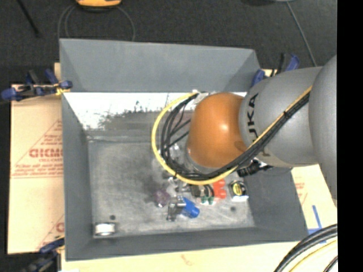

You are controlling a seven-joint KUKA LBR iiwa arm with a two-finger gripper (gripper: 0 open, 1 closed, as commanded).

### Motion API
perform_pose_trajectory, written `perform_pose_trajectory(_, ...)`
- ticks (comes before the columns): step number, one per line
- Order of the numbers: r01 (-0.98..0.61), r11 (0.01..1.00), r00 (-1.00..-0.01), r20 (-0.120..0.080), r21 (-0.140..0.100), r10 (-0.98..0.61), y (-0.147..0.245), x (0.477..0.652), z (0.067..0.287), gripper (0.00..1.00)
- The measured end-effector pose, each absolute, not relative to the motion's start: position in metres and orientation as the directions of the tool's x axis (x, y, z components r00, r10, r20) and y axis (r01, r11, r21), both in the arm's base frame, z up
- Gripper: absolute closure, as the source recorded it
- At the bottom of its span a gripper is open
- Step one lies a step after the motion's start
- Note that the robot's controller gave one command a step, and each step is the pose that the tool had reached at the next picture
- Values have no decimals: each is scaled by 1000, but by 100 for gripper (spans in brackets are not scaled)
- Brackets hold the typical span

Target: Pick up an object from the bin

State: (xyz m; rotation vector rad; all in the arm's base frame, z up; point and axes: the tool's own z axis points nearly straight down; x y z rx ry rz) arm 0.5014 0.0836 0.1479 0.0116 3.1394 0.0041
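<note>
- One grey bin [76,169] takes up most of my view, and the arm [289,123] stretches into it with the tool [176,207] low over the floor.
- One orange wrist cover [215,129] and its looped cables [161,143] hang right above the tool. They hide it, so I cannot tell whether it is open or closed, or whether it grips anything.
- Several small things crowd the tool. A blue piece [190,211] lies just beside it on the arm's side, and I judge that the likeliest pick. A purple piece [161,196] sits just beside it on the opposite side. Green [208,199] and red [219,190] pieces lie near it, further toward the arm.
- One silvery cap [104,228] lies well apart from the tool, in the corner away from the arm.
- Two risks, as I judge them: closing in this crowd could catch two pieces at once, or nip the blue piece by its edge and squirt it away. With the cover blocking my sight, I would not notice a poor grip before lifting.
</note>
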Motion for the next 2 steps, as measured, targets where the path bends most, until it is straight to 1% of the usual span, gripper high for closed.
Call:
perform_pose_trajectory(1, 14, 1000, -1000, 3, 0, 14, 60, 512, 87, 0)
perform_pose_trajectory(2, 15, 1000, -1000, -2, 2, 15, 61, 513, 90, 100)
